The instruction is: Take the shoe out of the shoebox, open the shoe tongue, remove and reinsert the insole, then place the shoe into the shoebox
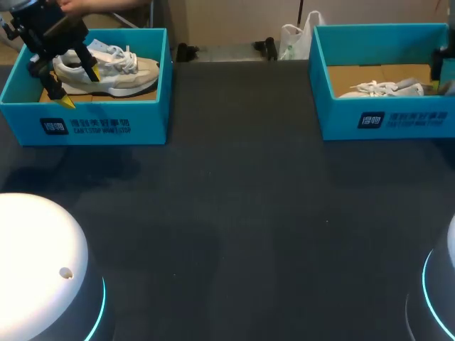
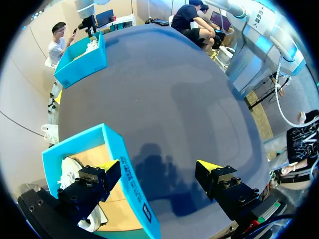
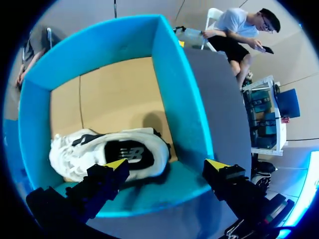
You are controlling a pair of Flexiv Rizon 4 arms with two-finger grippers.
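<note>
A blue shoebox (image 1: pixel 106 124) at the far left holds a beige-and-white sneaker (image 1: pixel 114 71). My left gripper (image 1: pixel 80 87) hangs open over that box's left end. In the left wrist view this gripper (image 2: pixel 158 167) straddles the box wall (image 2: pixel 130 184), one finger over the sneaker (image 2: pixel 70 174) and the other over the table. A second blue shoebox (image 1: pixel 387 117) at the far right holds a white sneaker (image 1: pixel 384 88). My right gripper (image 3: pixel 167 164) is open above it. One of its fingers is over the sneaker (image 3: pixel 99 149), the other outside the wall (image 3: pixel 179 94).
The dark table (image 1: pixel 242 213) stretches wide between the two boxes. A person's hand (image 1: pixel 78 6) shows at the far edge, close to my left arm. A white bag (image 1: pixel 291 39) sits beyond the far edge.
</note>
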